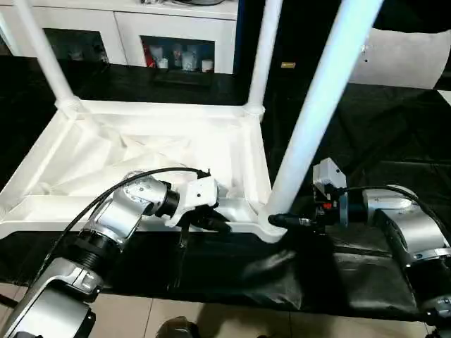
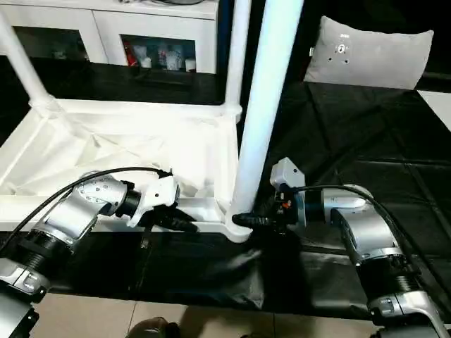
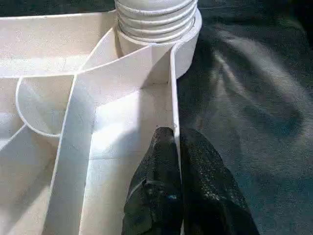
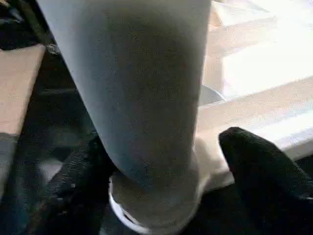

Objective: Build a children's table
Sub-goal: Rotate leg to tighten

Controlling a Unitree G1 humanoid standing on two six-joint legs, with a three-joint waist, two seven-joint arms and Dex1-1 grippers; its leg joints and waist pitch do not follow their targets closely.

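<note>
The children's table (image 1: 141, 151) lies upside down on black cloth, ribbed underside facing up. Three white legs stand in its corner sockets: far left (image 1: 42, 49), far right (image 1: 262, 56) and near right (image 1: 317, 105). My left gripper (image 1: 222, 225) is shut on the thin near rim wall (image 3: 173, 88), close to the near-right socket (image 3: 186, 44). My right gripper (image 1: 278, 221) reaches in from the right at the foot of the near-right leg (image 4: 146, 88). Its black fingers (image 4: 259, 171) straddle the leg, one against it and the other standing off with a gap.
A white cabinet (image 1: 176, 28) with dark glass compartments stands behind the table. A grey cushion (image 2: 373, 53) lies at the back right on the black cloth (image 1: 380, 127). The cloth ends near me at a beige floor (image 1: 211, 320).
</note>
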